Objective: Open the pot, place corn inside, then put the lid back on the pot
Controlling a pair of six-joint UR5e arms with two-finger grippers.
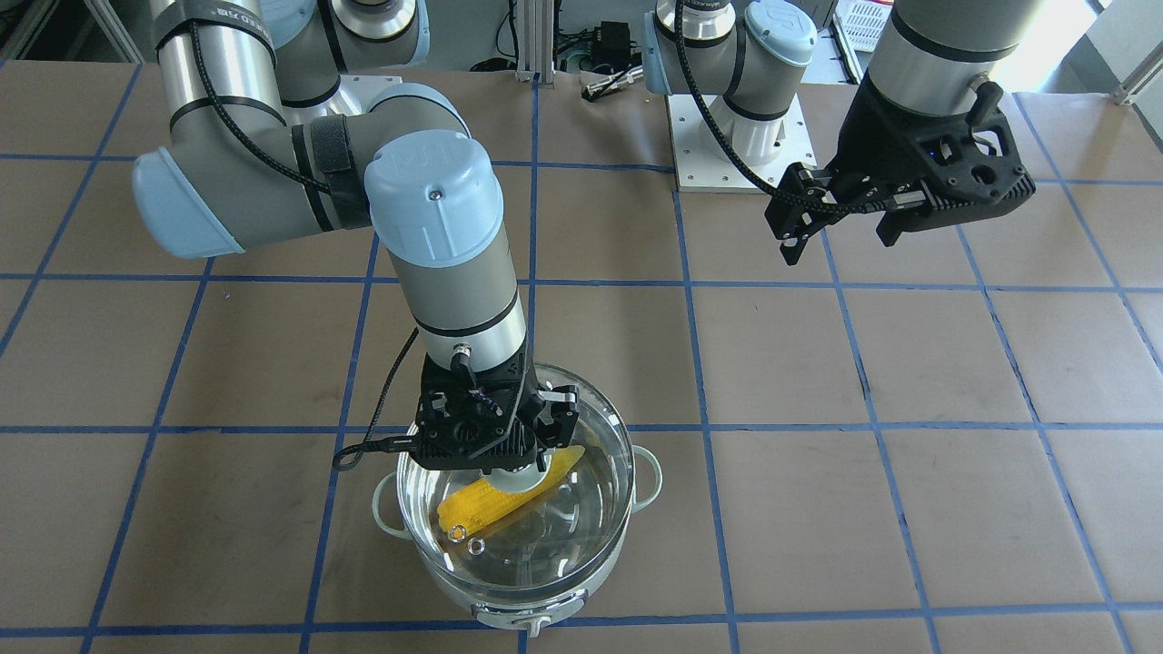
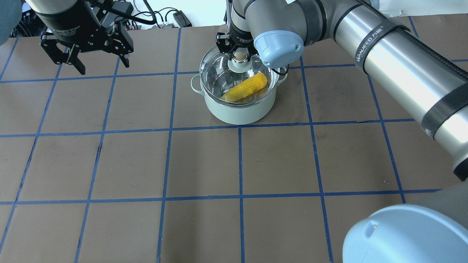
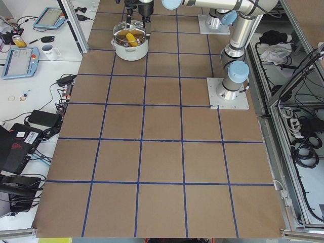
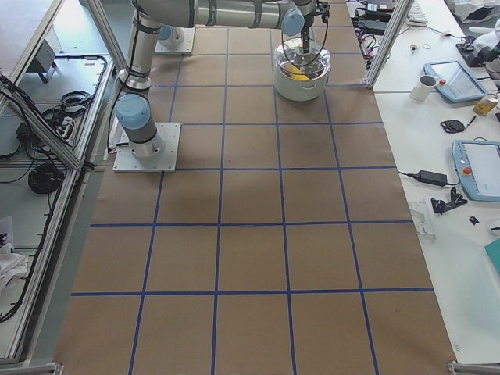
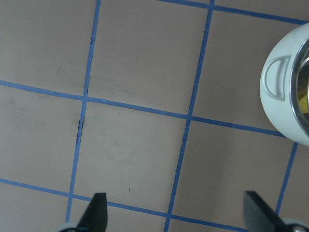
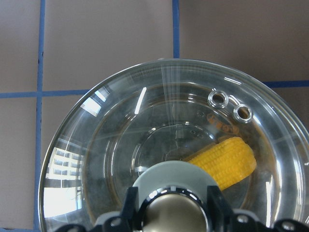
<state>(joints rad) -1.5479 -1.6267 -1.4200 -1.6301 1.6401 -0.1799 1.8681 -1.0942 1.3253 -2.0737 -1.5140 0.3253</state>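
Note:
The pale grey-green pot [image 2: 234, 113] stands on the table at the far middle; the front view [image 1: 545, 607] shows it too. The yellow corn [image 2: 245, 87] lies inside it, seen through the glass in the front view [image 1: 495, 500] and the right wrist view [image 6: 227, 162]. The clear glass lid [image 2: 219, 73] sits over the pot's mouth; I cannot tell whether it rests on the rim. My right gripper [image 2: 239, 54] is shut on the lid's beige knob [image 6: 174, 212]. My left gripper [image 2: 103, 66] is open and empty, high above the table to the pot's left.
The pot's side handle [image 5: 277, 96] shows at the right edge of the left wrist view. The left arm's white base plate [image 1: 736, 145] lies behind. A side bench with a mug [image 3: 50, 50] and tablets runs beyond the pot.

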